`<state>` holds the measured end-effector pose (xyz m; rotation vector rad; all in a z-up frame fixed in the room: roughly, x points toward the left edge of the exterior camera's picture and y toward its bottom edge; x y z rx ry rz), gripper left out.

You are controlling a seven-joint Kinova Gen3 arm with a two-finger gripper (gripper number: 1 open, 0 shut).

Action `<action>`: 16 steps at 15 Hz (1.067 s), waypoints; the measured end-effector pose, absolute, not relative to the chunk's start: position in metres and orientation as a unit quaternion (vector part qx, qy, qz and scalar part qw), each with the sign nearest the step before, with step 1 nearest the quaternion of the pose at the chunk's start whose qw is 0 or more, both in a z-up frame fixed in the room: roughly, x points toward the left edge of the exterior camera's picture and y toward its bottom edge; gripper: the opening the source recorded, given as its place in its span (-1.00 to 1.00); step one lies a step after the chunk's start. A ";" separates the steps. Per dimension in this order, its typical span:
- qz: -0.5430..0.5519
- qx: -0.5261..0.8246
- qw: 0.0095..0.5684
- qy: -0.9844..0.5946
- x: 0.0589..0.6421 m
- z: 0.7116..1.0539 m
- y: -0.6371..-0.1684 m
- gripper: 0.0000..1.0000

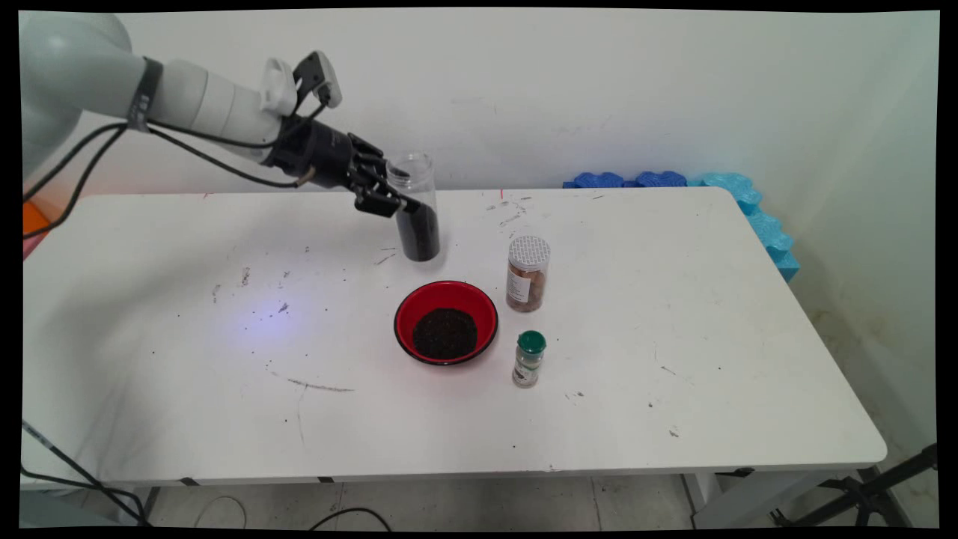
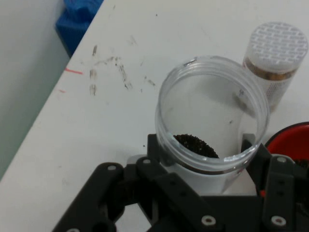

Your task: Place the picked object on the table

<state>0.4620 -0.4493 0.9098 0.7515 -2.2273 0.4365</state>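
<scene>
My gripper [image 1: 400,201] is shut on a clear, lidless plastic jar [image 1: 416,213], holding it by its sides high up. The jar stands nearly upright at the table's back middle, its lower part filled with dark granules; I cannot tell whether its base touches the table. In the hand view I look down into the jar's open mouth [image 2: 211,113], where the black fingers [image 2: 155,147] clasp it from both sides. Just in front of the jar sits a red bowl [image 1: 405,308] holding a heap of the same dark granules, and its rim [image 2: 289,140] shows at the hand view's right edge.
A white-lidded jar of brown contents [image 1: 528,274] [image 2: 275,50] stands right of the bowl. A small green-capped spice bottle [image 1: 529,359] is in front of it. Blue foam pieces [image 1: 737,196] [image 2: 75,19] lie at the table's back right corner.
</scene>
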 end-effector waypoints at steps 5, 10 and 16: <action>0.160 0.307 0.364 -0.864 0.460 0.886 -0.447 -1.00; 0.152 0.315 0.364 -0.863 0.458 0.871 -0.445 -1.00; 0.146 0.320 0.364 -0.862 0.457 0.858 -0.444 -1.00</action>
